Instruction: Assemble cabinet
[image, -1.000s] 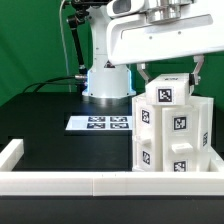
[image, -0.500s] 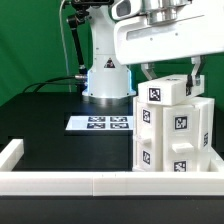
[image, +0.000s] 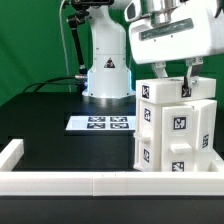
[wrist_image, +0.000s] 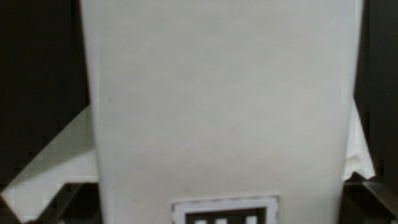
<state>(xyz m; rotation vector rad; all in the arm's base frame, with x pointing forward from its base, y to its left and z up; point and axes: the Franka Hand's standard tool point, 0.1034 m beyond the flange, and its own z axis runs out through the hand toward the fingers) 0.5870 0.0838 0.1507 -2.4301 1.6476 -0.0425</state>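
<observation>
The cabinet body (image: 176, 135), a tall white box with black-and-white tags on its faces, stands at the exterior view's right, just behind the front rail. A smaller white tagged block (image: 157, 93) sits on top of it. My gripper (image: 173, 86) comes down from above with a finger on each side of this block and is shut on it. In the wrist view the block's white face (wrist_image: 214, 100) fills the picture, with a tag at its edge, and the gripper (wrist_image: 210, 206) spans it. The dark fingertips (wrist_image: 50, 205) show only in the corners.
The marker board (image: 98, 123) lies flat on the black table, to the exterior view's left of the cabinet. A low white border rail (image: 60, 183) runs along the front and up the left side. The arm's white base (image: 108, 75) stands behind, before a green backdrop.
My gripper and wrist have shifted to the exterior view's right and turned. The top block has turned with them, and its tag now faces more to the left.
</observation>
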